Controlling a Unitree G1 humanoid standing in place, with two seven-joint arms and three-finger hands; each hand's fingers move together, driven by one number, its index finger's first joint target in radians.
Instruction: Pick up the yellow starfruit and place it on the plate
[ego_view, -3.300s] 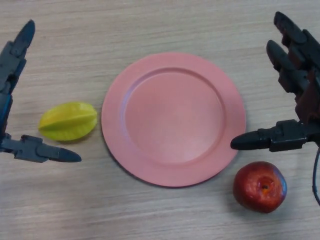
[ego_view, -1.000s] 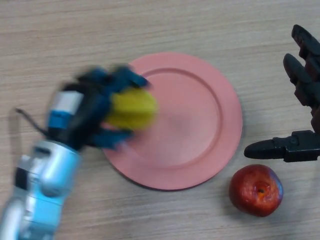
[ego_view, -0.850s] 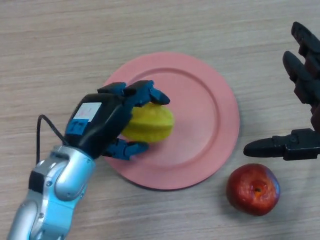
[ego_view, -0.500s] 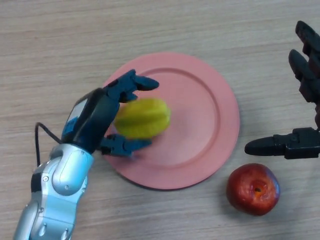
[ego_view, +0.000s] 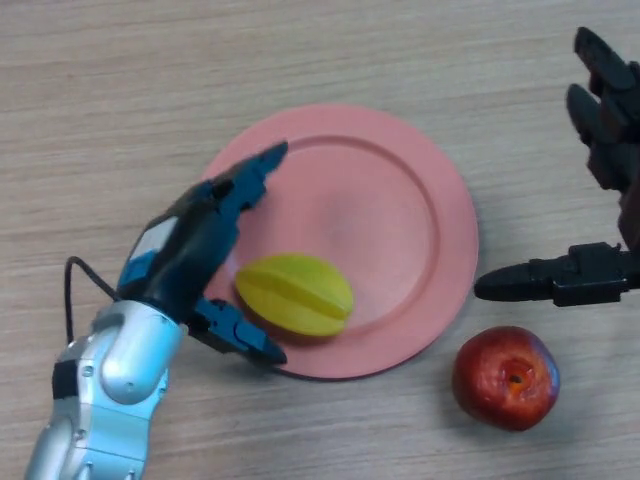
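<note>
Since half a second ago, the starfruit (ego_view: 294, 294) has dropped from the left hand (ego_view: 195, 255) and shifted toward the near edge of the plate (ego_view: 400, 200).

Head view: starfruit lies on its side on the plate's near-left part, inside the rim, free of any grasp. Left hand sits just left of it over the plate's left edge, fingers spread straight and holding nothing; thumb near the fruit's lower left, contact not determinable. Right hand (ego_view: 600, 215) idle at the right edge, fingers extended, clear of plate and apple (ego_view: 505, 376).

Assessment: placement appears complete. Recommended withdrawal: lift the left hand up and back leftward, keeping the thumb clear so the fruit is not nudged off the rim.
</note>
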